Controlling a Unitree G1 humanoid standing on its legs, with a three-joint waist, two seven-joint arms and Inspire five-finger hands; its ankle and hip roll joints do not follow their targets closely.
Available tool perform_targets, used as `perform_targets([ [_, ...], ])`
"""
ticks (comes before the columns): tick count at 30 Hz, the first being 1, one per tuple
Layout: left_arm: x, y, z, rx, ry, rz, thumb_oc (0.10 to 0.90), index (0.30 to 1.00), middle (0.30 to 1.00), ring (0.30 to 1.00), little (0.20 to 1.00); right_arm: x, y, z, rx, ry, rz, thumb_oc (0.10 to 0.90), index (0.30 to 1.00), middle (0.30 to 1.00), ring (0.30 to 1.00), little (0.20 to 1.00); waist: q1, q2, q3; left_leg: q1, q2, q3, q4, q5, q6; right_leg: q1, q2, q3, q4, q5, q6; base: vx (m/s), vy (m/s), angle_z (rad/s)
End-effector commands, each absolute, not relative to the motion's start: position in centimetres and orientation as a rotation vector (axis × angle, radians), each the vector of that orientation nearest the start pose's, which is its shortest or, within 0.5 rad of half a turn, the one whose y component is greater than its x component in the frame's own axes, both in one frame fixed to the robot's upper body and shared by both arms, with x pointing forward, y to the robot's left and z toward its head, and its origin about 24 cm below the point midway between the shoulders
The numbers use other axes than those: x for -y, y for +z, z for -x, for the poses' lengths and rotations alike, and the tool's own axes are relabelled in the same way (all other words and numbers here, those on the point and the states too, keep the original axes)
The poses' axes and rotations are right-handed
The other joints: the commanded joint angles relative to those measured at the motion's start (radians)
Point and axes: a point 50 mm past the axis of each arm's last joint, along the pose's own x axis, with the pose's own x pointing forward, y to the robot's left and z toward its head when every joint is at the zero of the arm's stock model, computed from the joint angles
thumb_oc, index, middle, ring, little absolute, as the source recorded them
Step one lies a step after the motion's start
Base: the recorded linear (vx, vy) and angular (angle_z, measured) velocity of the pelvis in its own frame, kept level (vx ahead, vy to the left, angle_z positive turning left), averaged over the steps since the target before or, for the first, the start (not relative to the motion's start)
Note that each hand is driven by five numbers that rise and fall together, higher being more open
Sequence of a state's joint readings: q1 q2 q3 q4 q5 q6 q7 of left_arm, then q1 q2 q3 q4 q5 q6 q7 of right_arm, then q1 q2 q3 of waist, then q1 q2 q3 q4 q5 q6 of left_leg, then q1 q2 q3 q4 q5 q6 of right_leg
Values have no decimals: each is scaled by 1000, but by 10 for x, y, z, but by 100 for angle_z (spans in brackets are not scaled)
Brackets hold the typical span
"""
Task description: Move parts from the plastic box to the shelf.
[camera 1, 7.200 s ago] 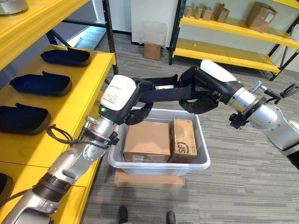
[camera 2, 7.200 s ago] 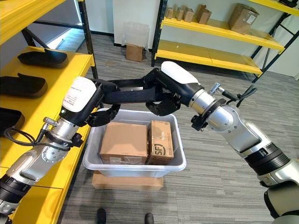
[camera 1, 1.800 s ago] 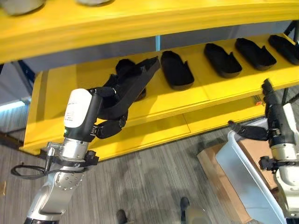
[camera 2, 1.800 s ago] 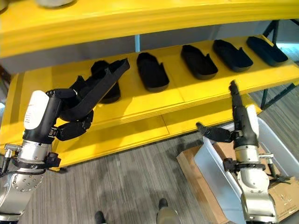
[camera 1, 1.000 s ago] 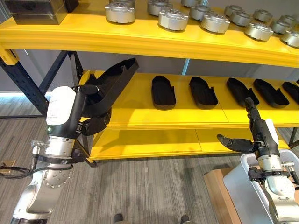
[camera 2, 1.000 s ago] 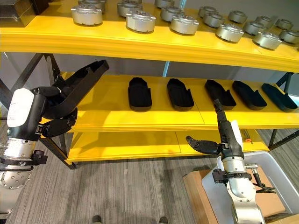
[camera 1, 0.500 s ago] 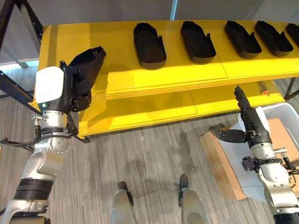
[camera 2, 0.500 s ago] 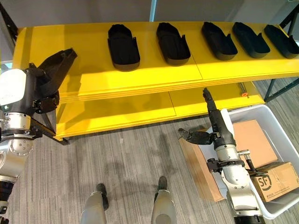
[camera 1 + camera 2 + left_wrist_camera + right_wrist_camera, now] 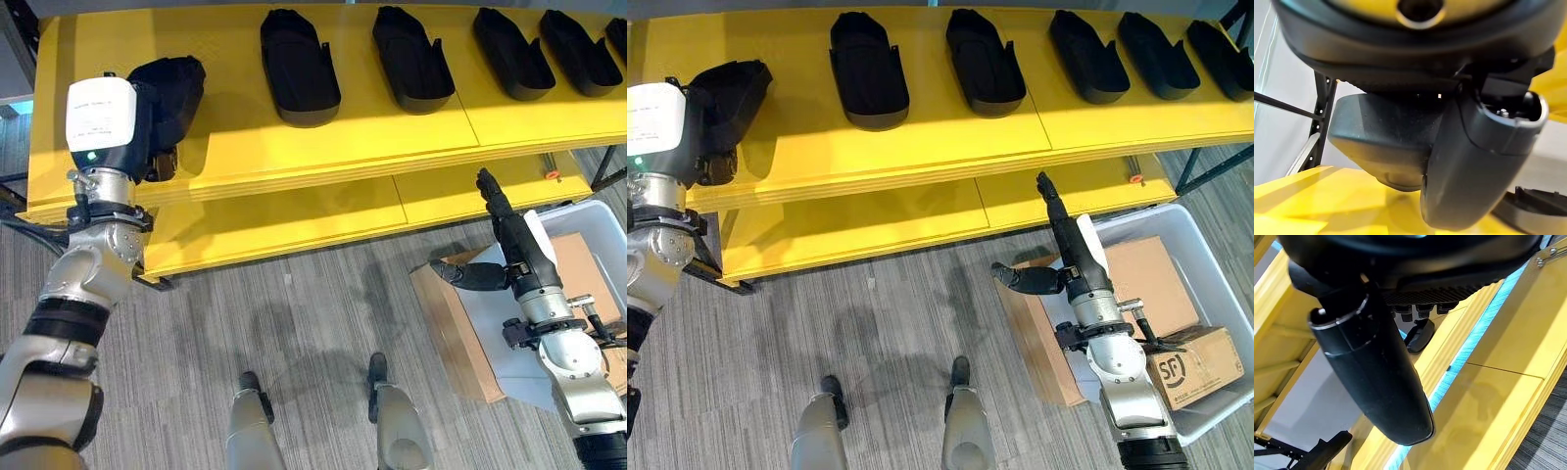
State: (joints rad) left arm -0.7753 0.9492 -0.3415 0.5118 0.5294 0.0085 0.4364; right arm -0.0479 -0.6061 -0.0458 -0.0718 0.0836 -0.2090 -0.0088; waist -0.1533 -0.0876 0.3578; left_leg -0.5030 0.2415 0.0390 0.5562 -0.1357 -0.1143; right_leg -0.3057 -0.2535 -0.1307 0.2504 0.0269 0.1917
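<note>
A black moulded part [image 9: 168, 86] is held just above the left end of the yellow shelf [image 9: 245, 137], with my left hand [image 9: 101, 122] shut on it from the front edge. In the left wrist view the thumb [image 9: 1479, 161] lies against the part [image 9: 1381, 142] just over the shelf surface. Further right, several like black parts [image 9: 299, 64] lie in a row. My right hand [image 9: 511, 257] hangs open near the lower shelf's right end, fingers straight, thumb out, holding nothing. The grey plastic box [image 9: 1213, 262] stands on the floor at the right.
Two cardboard boxes [image 9: 1151, 279] [image 9: 1195, 367] lie inside the plastic box, which sits on a cardboard box [image 9: 1034, 333]. A lower yellow shelf [image 9: 294, 215] juts out under the main one. Grey floor spreads in front of the shelving.
The camera has tilted down and nearer the shelf. My left hand has carried the black part further over the shelf's left end. The right hand has opened.
</note>
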Motion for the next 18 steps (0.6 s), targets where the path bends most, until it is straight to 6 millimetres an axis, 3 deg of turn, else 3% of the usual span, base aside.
perform_targets([
  [1,-285,321,-329,763,736,-1502,400,300,300,300,300,247,174,-257,552,18,521,900,1000,1000,1000,1000,7,-8,-107,65,-2,-21,-34,-33,20,49,-24,-2,40,-85,7,28,-1,10],
  [18,-281,365,-332,762,788,-1673,400,300,300,300,300,226,195,-266,631,124,570,900,1000,1000,1000,1000,38,-37,-126,20,-22,-79,-16,-38,23,97,-25,-69,22,-87,16,26,6,15],
])
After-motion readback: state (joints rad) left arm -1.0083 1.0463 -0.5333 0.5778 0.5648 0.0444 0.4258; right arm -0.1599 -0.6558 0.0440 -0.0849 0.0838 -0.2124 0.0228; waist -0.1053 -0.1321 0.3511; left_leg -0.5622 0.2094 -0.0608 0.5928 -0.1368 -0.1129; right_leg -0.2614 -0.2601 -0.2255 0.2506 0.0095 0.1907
